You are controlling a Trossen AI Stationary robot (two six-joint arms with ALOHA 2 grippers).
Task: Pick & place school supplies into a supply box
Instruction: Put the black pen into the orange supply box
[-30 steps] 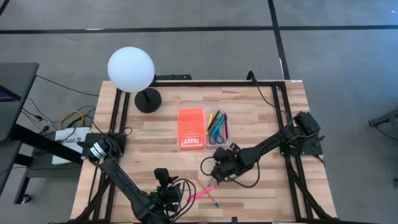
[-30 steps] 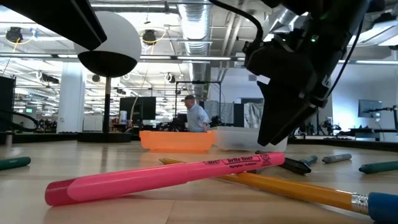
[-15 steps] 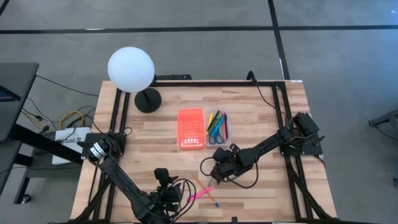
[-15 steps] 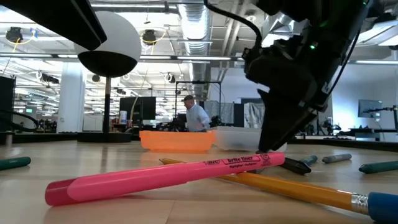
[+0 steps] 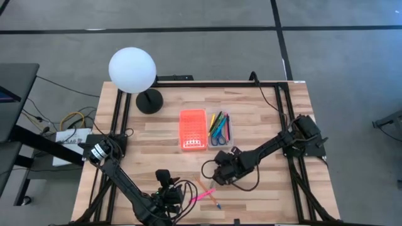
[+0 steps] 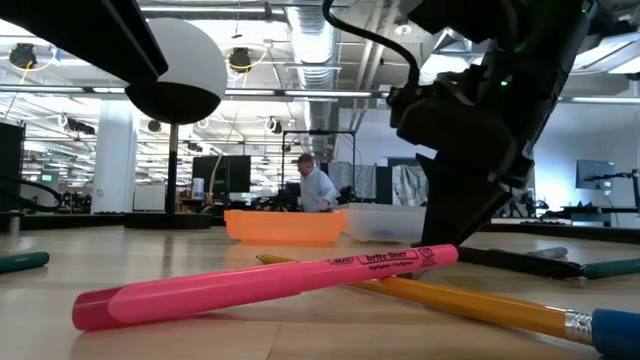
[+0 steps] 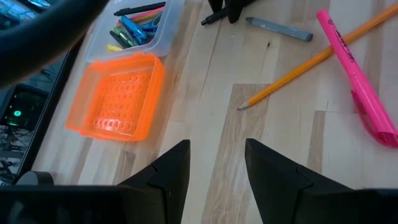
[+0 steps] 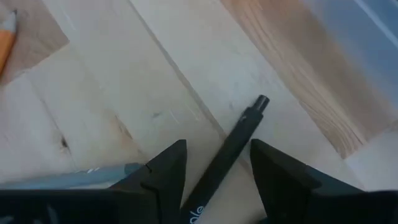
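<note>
My right gripper (image 5: pixel 215 172) points steeply down at the table's middle, open. Its fingers stand on either side of a black pen (image 8: pixel 231 148) lying flat on the wood. A grey marker (image 7: pixel 278 28) lies beside that pen. A pink highlighter (image 5: pixel 204 196) lies crossed over a yellow pencil (image 5: pixel 211 196) near the front edge. The supply box's clear tray (image 5: pixel 228 135) holds several pens and blue scissors. Its orange lid (image 5: pixel 193 130) lies beside it on the left. My left gripper (image 7: pixel 217 146) hovers open near the front edge, with nothing between its fingers. My right gripper comes at the black pen from above, slanting, with one finger (image 8: pixel 165 177) on each long side of the pen's barrel (image 8: pixel 211 186). The pen lies flat on the table. I cannot tell whether either finger touches it.
A white globe lamp (image 5: pixel 132 70) on a black foot stands at the far left. Green markers (image 6: pixel 20 262) lie at the table's sides in the low view. A person stands in the room beyond the table. Bare wood lies between my left gripper and the lid.
My right gripper has sunk a little toward the table, down over the black pen. In the low view the black pen now shows as a longer dark bar at the gripper's foot, so it has turned on the table.
</note>
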